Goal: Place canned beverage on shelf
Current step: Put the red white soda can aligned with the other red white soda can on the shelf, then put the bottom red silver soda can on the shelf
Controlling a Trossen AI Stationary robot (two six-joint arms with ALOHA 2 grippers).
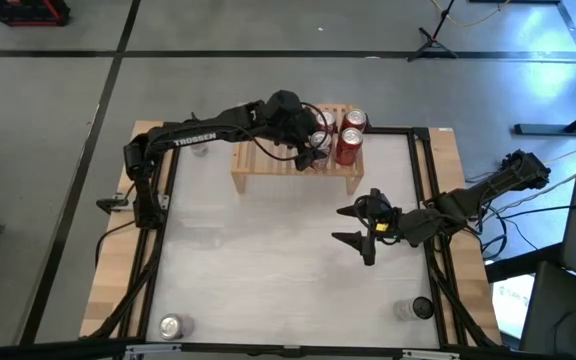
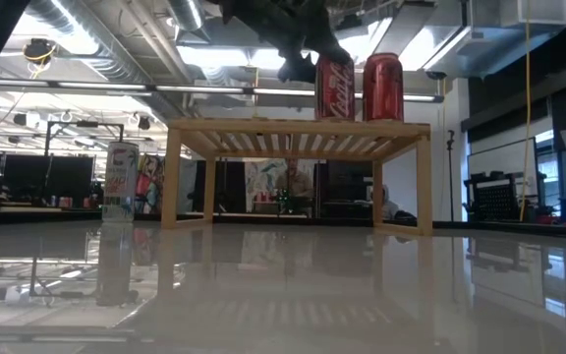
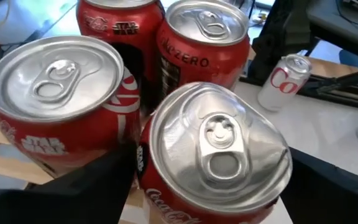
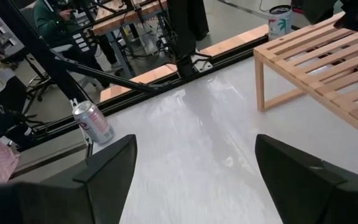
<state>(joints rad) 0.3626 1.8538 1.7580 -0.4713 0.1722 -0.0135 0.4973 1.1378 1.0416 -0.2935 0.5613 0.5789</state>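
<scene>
The light-wood shelf (image 1: 268, 165) stands at the table's far side; it also shows in the low view (image 2: 293, 133). Several red cans stand close together on the right part of its slatted top (image 3: 204, 43). My left gripper (image 1: 313, 145) reaches over the shelf from the far left and is open at the nearest red can (image 3: 216, 155). My right gripper (image 1: 353, 225) hovers open and empty over the table in front of the shelf's right end; it also shows in the right wrist view (image 4: 194, 180). My left gripper has the red can's top rim (image 3: 143, 168) between its two open fingers, one on either side. The fingers come from above, slanting down. In the low view the can (image 2: 334, 88) stands upright with its base on the shelf top.
A white can with green print (image 2: 120, 182) stands on the table left of the shelf. A silver can (image 1: 171, 325) stands at the near left corner and another can (image 1: 420, 308) at the near right. A black frame rail (image 1: 423, 200) runs along the table's edges.
</scene>
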